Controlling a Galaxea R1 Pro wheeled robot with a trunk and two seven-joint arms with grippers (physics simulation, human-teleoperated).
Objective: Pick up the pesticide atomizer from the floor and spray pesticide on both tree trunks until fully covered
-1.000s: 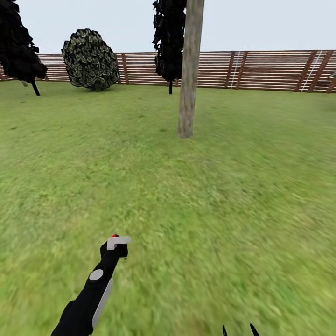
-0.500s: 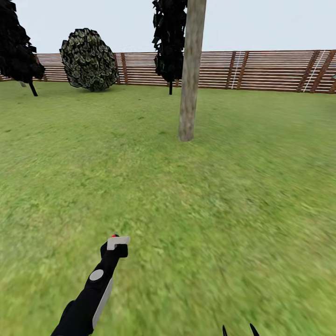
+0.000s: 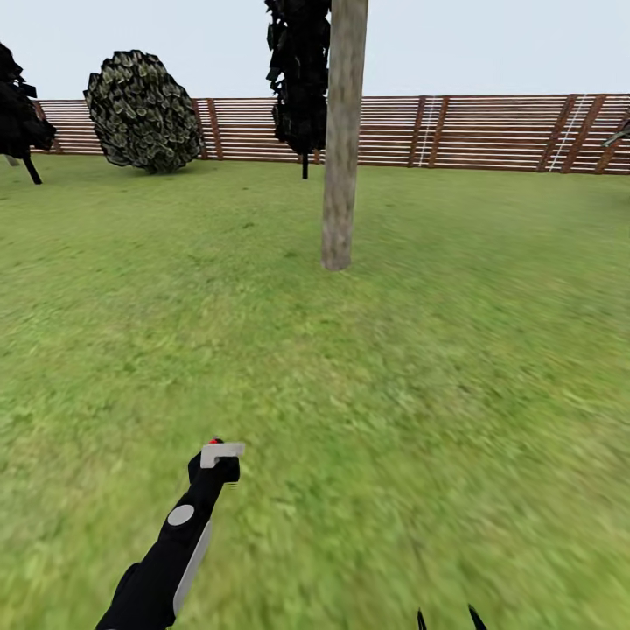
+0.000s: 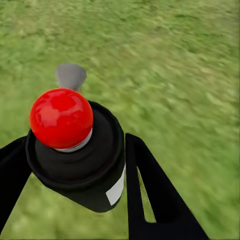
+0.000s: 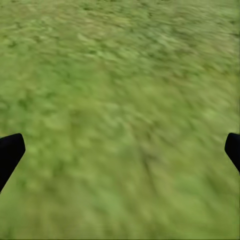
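My left gripper (image 3: pixel 213 468) is held out low over the grass and is shut on the pesticide atomizer (image 3: pixel 220 454), a small dark bottle with a whitish part and a red spot. In the left wrist view the atomizer (image 4: pixel 75 150) is a black body with a red ball top, clamped between the black fingers (image 4: pixel 150 190). A thick pale grey-brown tree trunk (image 3: pixel 339 157) rises from the lawn ahead, slightly right of centre and well beyond the atomizer. My right gripper (image 3: pixel 448 619) shows just its tips at the lower edge; in the right wrist view it (image 5: pixel 121 150) is open over bare grass.
Green lawn (image 3: pixel 394 376) stretches to a brown slatted fence (image 3: pixel 490 131) at the back. A round bush (image 3: pixel 140 109) stands at the back left. A dark blocky tree (image 3: pixel 297 79) stands by the fence behind the trunk, another (image 3: pixel 17 118) at the far left.
The whole view has shifted: trunk, bush and fence slid left and the trunk's base sits slightly lower, so the camera moved. Both arms hold the same pose.
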